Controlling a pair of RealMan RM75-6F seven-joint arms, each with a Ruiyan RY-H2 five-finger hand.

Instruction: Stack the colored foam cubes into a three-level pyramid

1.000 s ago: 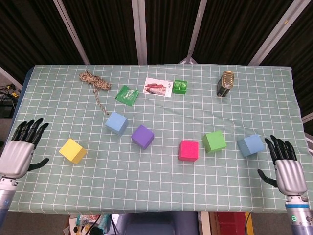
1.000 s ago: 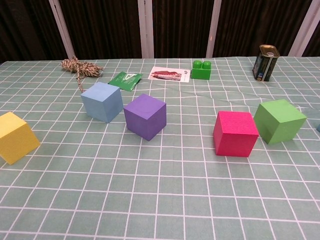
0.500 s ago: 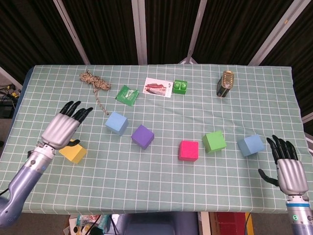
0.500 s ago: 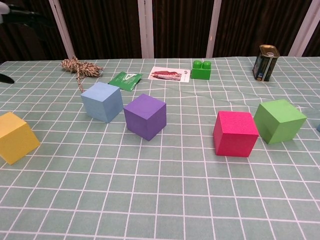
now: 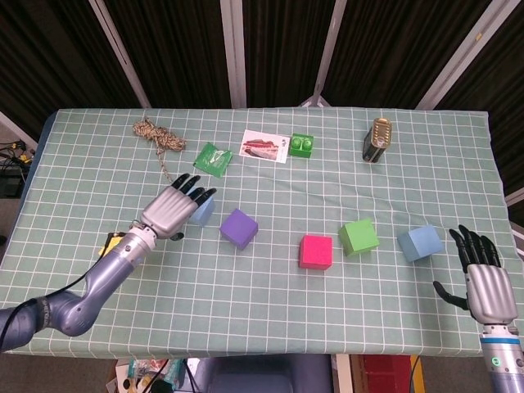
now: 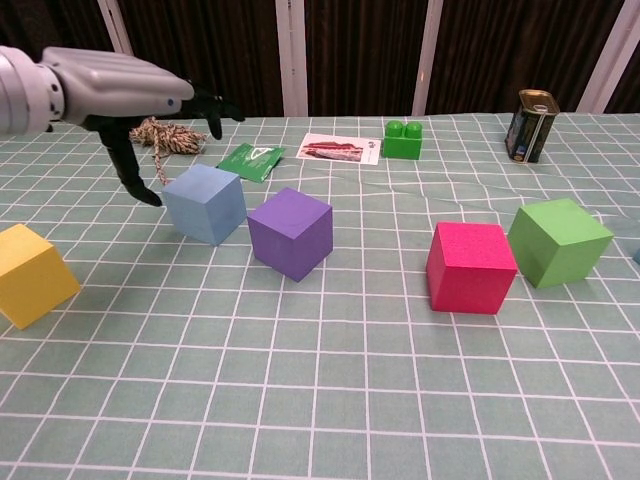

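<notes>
Several foam cubes lie apart on the checked cloth: yellow (image 6: pixel 30 275), light blue (image 6: pixel 205 203), purple (image 5: pixel 239 228), pink (image 5: pixel 316 251), green (image 5: pixel 359 237) and a second blue one (image 5: pixel 420 243). My left hand (image 5: pixel 172 209) hovers open just above and left of the light blue cube (image 5: pixel 202 210), fingers spread over it. In the chest view the left hand (image 6: pixel 130 95) has its thumb hanging down beside that cube. My left forearm hides most of the yellow cube (image 5: pixel 109 242) in the head view. My right hand (image 5: pixel 483 274) is open at the near right edge, right of the second blue cube.
Along the far side lie a coil of rope (image 5: pixel 155 135), a green packet (image 5: pixel 213 158), a printed card (image 5: pixel 264 146), a green toy brick (image 5: pixel 301 145) and a tin can (image 5: pixel 377 139). The table's near edge runs just below both arms.
My left hand has swung from the table's left edge rightward, past the yellow cube, to above the light blue cube. The right hand has drifted slightly to the right.
</notes>
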